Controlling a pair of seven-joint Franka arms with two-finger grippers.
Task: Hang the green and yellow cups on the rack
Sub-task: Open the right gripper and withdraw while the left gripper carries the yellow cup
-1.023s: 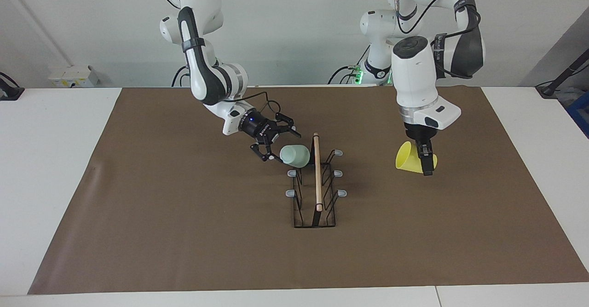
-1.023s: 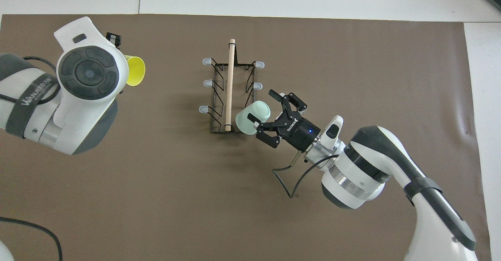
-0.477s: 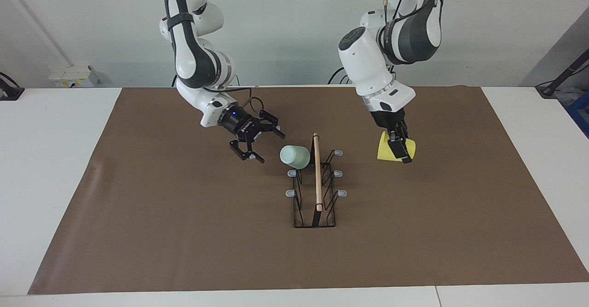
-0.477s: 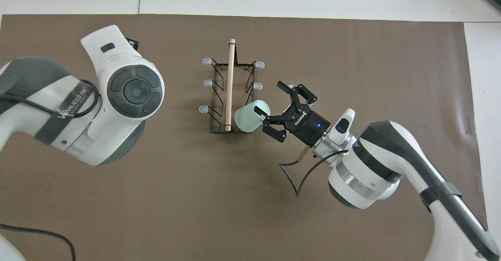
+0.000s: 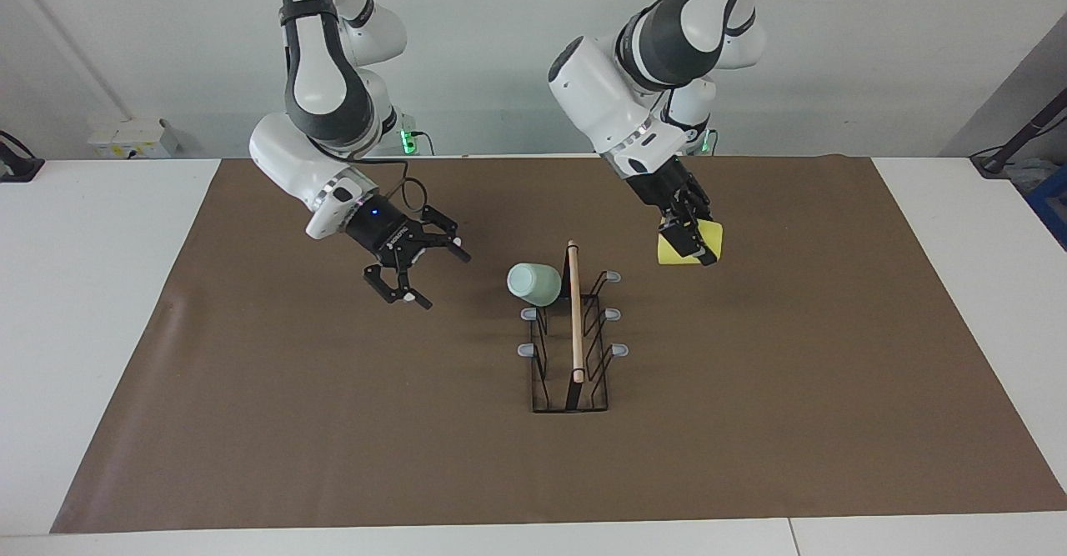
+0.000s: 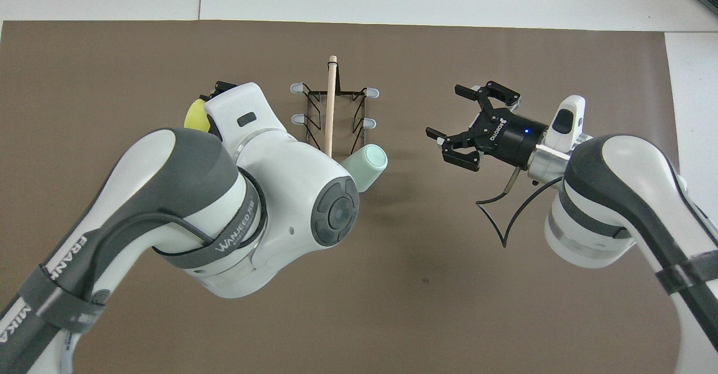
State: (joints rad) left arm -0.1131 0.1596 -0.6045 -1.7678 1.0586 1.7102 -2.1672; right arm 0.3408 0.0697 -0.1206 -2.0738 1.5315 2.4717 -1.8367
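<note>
Both arms mine. L gripper [image 5: 698, 249] is clamped on the yellow cup [image 5: 672, 249], fingers gripping round its body. The cup is off the mat [image 5: 250, 423], upper-centre of the facing frame, beside the rack [image 5: 575, 331] toward the left arm's end. In the overhead frame my wrist covers most of it and only a yellow edge [image 6: 195, 117] shows, upper-left. Can't tell which way its mouth points.

R gripper [image 5: 442, 281] has fingers wide apart and holds nothing. It hangs over bare mat, mid-frame, well apart from the rack; this arm is moving away.

The green cup [image 5: 533, 283] is already hung, tilted, on the prong at the rack's robot end on the right arm's side, centre of frame. So 1 of 2 looks done, and the yellow one looks bound for a free grey-tipped prong [image 5: 613, 276].

Risks from here:
- A grip round the body may let the cup swivel or slip on tilting.
- If the mouth isn't lined up w/ the prong, the tip hits the rim and the cup pops out.
- The thin wire rack is prob light, so a nudge on the wooden rod or frame could slide it and shake the green cup off.
- My wrist blocks the overhead look at the prongs, so alignment is hard to check.
</note>
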